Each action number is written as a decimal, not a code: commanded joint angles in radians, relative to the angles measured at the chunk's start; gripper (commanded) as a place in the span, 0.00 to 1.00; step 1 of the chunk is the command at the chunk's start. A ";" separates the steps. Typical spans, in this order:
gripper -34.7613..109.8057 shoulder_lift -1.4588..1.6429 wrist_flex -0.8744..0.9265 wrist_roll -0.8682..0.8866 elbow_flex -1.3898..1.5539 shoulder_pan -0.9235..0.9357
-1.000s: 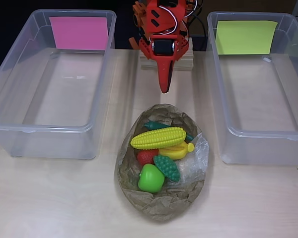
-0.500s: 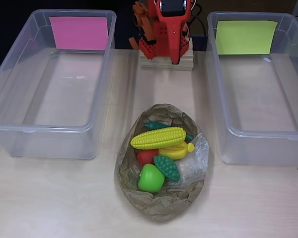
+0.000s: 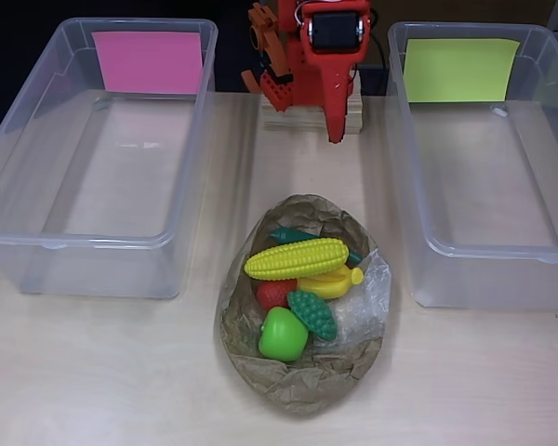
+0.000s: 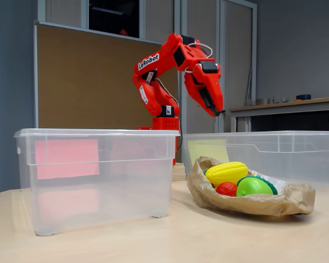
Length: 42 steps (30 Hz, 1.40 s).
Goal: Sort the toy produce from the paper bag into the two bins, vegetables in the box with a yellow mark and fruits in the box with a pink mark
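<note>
Pale wood-grain table (image 3: 102, 372). Directly on it: clear bin with pink mark (image 3: 93, 158) at left of overhead frame, clear bin with yellow mark (image 3: 488, 158) at right, crumpled paper bag (image 3: 302, 376) lower centre, wooden block (image 3: 284, 118) top centre.

Two clear bins (image 3: 19, 214) (image 3: 428, 223), one paper bag (image 3: 302, 386), and six toy produce pieces (image 3: 296, 258) inside.

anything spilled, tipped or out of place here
Nothing stands out. The toy produce sits piled inside the crumpled brown paper bag, both clear plastic bins stand upright, and the orange gripper hangs above the table.
</note>
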 commanded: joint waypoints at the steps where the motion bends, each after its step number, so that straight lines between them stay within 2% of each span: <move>1: 0.24 -0.115 0.015 0.009 -0.124 -0.014; 12: 0.24 -0.439 -0.020 0.012 -0.351 -0.002; 33: 0.24 -0.716 0.044 0.028 -0.574 0.087; 36: 0.24 -0.735 0.006 -0.230 -0.588 0.077; 38: 0.24 -0.752 0.021 -0.337 -0.597 0.074; 42: 0.24 -0.772 0.051 -0.371 -0.603 0.067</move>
